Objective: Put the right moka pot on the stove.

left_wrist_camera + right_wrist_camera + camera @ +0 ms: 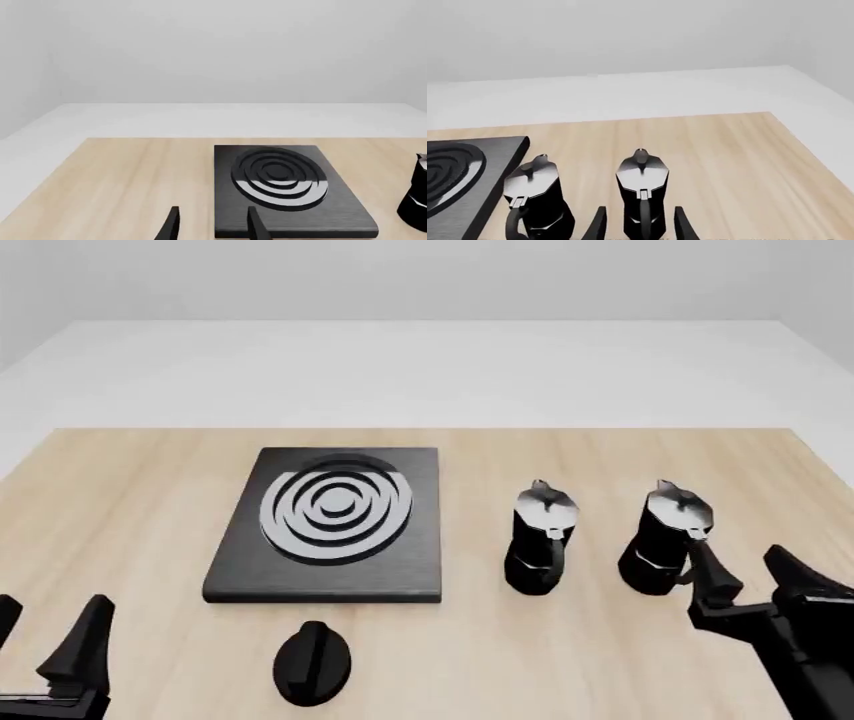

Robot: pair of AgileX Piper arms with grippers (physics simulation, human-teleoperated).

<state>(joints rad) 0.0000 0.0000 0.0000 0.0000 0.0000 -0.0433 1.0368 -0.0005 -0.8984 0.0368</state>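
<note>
- Lining up on the right moka pot (663, 538), the right gripper (751, 590) is hanging just short of it with its jaws spread wide and nothing between them; in the right wrist view the pot (642, 192) is sitting centred between the two fingertips (596, 225).
- The pot is standing upright on the table (134, 530), right of its twin, the left moka pot (541, 540), and well apart from the stove (330, 525), whose rings are lying bare.
- For a good grasp, I judge the jaws should be closing on the faceted body or the handle facing the arm, kept level so the pot is not tipping.
- The left gripper (54, 650) is idling open near the table's front left, away from the path.
- Room is looking tight only around the twin, which is standing between pot and stove; lifting over it seems safer than sliding past. The black knob (312, 662) is lying in front of the stove, off the route.
</note>
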